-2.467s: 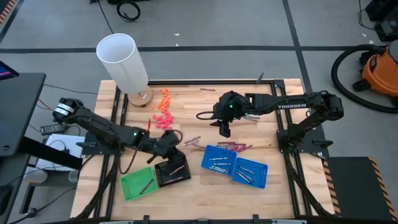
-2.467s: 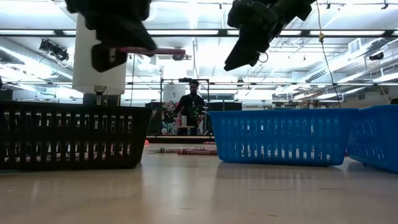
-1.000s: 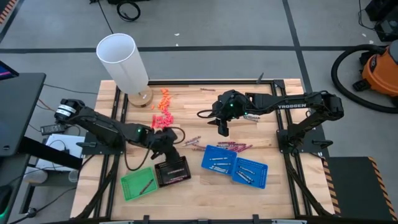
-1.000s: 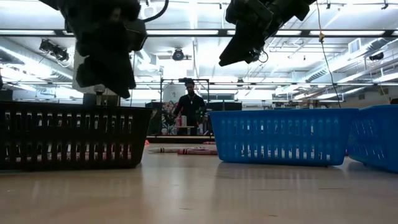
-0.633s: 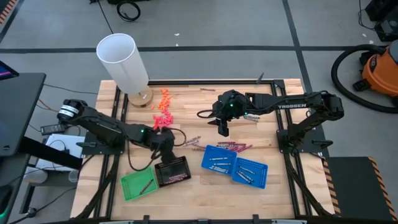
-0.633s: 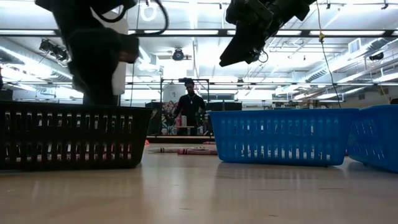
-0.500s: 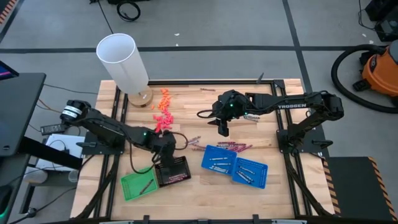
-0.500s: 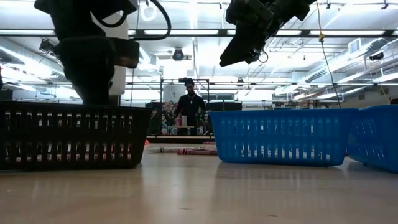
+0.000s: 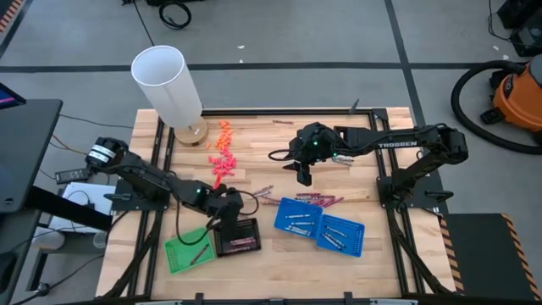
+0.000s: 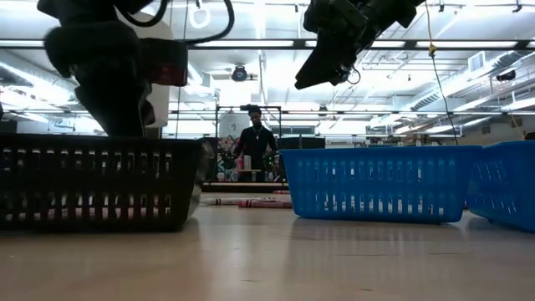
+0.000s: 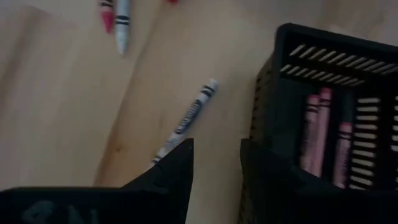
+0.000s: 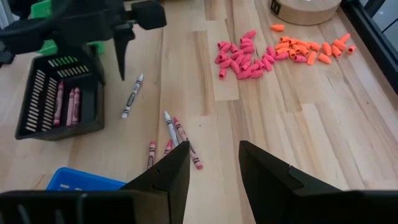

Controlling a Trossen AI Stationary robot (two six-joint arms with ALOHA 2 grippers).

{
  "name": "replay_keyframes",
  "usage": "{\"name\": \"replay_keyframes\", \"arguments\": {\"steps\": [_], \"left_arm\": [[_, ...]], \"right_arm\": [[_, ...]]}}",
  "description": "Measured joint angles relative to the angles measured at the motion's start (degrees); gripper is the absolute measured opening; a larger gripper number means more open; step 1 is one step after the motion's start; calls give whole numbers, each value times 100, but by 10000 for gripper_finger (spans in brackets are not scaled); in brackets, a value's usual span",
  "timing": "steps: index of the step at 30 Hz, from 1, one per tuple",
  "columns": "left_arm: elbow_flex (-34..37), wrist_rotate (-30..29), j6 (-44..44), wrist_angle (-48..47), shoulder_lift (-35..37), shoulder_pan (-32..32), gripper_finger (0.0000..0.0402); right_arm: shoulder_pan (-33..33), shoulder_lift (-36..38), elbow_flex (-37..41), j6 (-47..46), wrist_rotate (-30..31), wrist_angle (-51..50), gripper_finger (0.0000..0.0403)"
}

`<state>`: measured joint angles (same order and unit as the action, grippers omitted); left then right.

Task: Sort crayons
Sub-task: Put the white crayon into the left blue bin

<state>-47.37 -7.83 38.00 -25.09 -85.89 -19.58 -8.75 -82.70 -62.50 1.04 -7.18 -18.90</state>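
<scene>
My left gripper [image 9: 225,209] is open and empty, low over the table at the far left corner of the black basket [image 9: 238,236]. The basket holds a few magenta crayons [image 11: 323,140]. A grey crayon [image 11: 185,118] lies flat on the table just ahead of the left fingers and also shows in the right wrist view [image 12: 132,95]. My right gripper [image 9: 303,174] hangs open and empty, high over the table's middle. Loose crayons [image 12: 174,135] lie on the wood between the arms, and a magenta row [image 9: 319,199] lies beside the blue baskets. My left gripper has one finger [image 11: 264,168] close beside the black basket's outer wall [image 11: 266,118]. I cannot tell whether it touches the wall. Nothing is between the fingers.
A green basket [image 9: 188,250] stands left of the black one. Two blue baskets [image 9: 296,218] [image 9: 340,234] with grey crayons stand near the front. Heaps of pink [image 12: 242,56] and orange [image 12: 308,46] stubby pieces and a white tube [image 9: 168,80] on a wooden base are at the far left.
My left gripper has gone down and a little to the left, to the black basket's far left corner. In the low view the basket has shifted slightly. My right arm has kept still.
</scene>
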Motion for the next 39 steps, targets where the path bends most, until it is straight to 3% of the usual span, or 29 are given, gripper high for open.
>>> {"name": "replay_keyframes", "arguments": {"steps": [8, 17, 29, 39], "left_arm": [[0, 8, 11, 309, 0, -257, 142], [0, 2, 140, 289, 17, -95, 142], [-2, -72, -1771, 131, 31, -8, 142], [-2, -194, -1976, 207, -544, 402, 142]], "right_arm": [[0, 0, 0, 2, 0, -2, 146], [0, 0, 0, 2, -2, 0, 146], [30, 0, 0, -149, -42, 2, 146], [94, 0, 0, -151, -21, 79, 146]]}}
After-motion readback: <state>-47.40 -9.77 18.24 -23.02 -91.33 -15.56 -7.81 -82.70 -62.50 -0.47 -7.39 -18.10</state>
